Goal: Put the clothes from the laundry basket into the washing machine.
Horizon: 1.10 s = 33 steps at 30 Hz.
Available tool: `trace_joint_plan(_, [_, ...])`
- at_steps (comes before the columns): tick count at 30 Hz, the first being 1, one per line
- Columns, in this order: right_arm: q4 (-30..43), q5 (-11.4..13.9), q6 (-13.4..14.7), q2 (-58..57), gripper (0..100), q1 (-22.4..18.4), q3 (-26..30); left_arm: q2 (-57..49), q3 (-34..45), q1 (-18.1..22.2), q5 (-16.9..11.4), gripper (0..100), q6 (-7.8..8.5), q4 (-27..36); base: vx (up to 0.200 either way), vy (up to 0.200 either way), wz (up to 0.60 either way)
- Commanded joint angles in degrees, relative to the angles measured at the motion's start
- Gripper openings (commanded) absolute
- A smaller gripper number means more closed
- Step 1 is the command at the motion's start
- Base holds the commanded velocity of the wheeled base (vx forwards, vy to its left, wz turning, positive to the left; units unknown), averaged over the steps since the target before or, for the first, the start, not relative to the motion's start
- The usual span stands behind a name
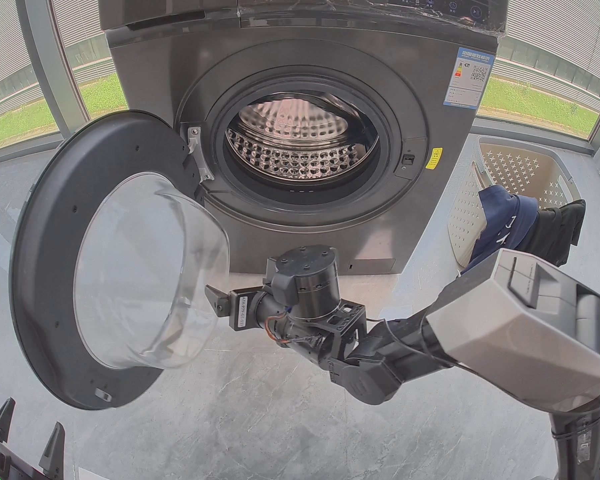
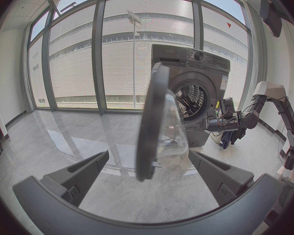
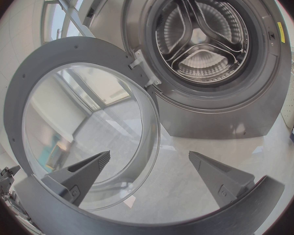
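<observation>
- Grey polished floor (image 1: 247, 421) beside tall windows (image 2: 72, 66) carries the laundry basket (image 1: 513, 168), which stands just beside the washing machine (image 1: 153, 81) on the robot's right
- Over the basket's near rim hang a blue garment (image 1: 503, 218) and a black garment (image 1: 557, 231), touching side by side
- On the machine, the drum (image 1: 300, 148) shows bare ribbed metal, and the round door (image 1: 47, 248) is swung wide open to the left
- Low before the machine, between door and basket, hangs the right gripper (image 3: 148, 154), fingers spread apart
- Farther back on the left, the left gripper (image 2: 147, 153) faces the door's edge, fingers likewise spread
</observation>
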Motion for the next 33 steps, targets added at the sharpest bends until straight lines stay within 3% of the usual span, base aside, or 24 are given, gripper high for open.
trace_joint_plan(1, [-2.7, -1.4, 0.0, 5.7, 100, 1.0, -6.4, -0.9, 1.0, 0.0, 0.0, 100, -0.11, 0.0, 0.000, 0.000, 0.00])
trace_joint_plan(6, [-3.2, -1.4, 0.1, 1.3, 100, -0.4, -5.9, -0.9, 1.0, 0.0, 0.0, 100, -0.02, 0.0, 0.000, 0.000, 0.00])
trace_joint_plan(16, [-2.6, -1.2, -0.8, -13.4, 100, -3.1, 12.4, -0.9, 1.0, 0.0, 0.1, 100, 0.16, 0.0, 0.000, 0.000, 0.00])
trace_joint_plan(23, [-1.1, -1.4, -7.2, -27.0, 100, -4.1, 20.7, -0.9, 1.0, 0.1, 0.2, 100, 0.16, 0.0, 0.000, 0.000, 0.00])
trace_joint_plan(25, [-0.5, -1.4, -7.5, -29.0, 100, -4.2, 21.7, -0.9, 1.0, 0.1, 0.1, 100, 0.16, 0.0, 0.000, 0.000, 0.00])
trace_joint_plan(26, [2.6, -1.4, -7.9, -36.5, 100, -4.8, 25.5, -0.9, 1.0, 0.1, 0.2, 100, 0.16, 0.0, 0.000, 0.000, 0.00])
trace_joint_plan(31, [6.7, -1.7, -7.9, -48.3, 100, -6.3, 32.8, -0.9, 1.0, 0.1, 0.2, 100, 0.16, 0.0, 0.000, 0.000, 0.00])
trace_joint_plan(33, [8.3, -1.6, -8.0, -56.4, 100, -8.1, 38.7, -0.9, 1.0, 0.1, 0.1, 100, 0.16, 0.0, 0.000, 0.000, 0.00])
